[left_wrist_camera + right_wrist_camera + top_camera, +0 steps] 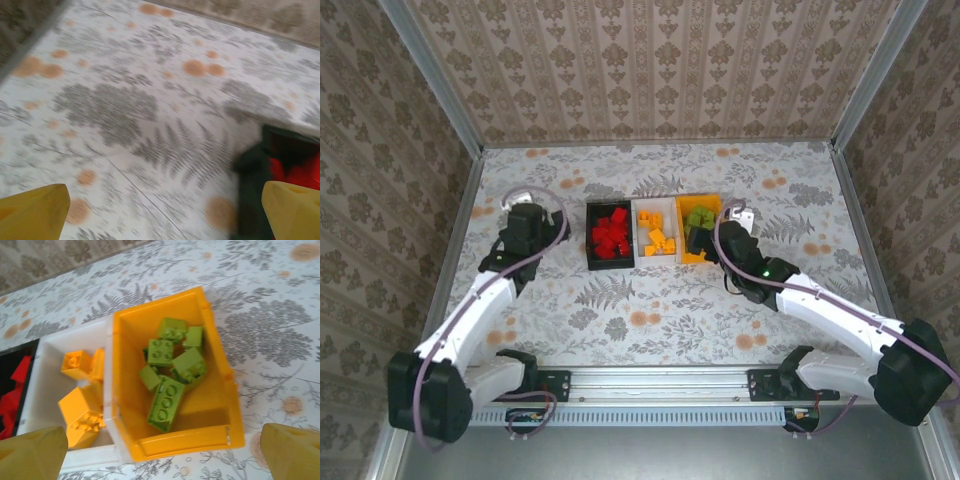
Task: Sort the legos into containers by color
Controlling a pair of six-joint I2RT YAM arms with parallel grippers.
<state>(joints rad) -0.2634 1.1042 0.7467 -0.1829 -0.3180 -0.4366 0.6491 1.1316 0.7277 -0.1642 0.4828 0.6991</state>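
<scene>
The top camera looks down from behind the arms on the whole table (660,300); both wrist cameras look down closely, sharing the black bin (610,264).

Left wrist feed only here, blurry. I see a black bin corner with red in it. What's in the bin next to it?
Observer: The white bin beside it holds orange legos.
Operator: And the third one?
Observer: The orange bin holds light green legos.
Operator: Where's the right arm?
Observer: The right gripper hovers above the orange bin's near end, open and holding nothing.
</scene>
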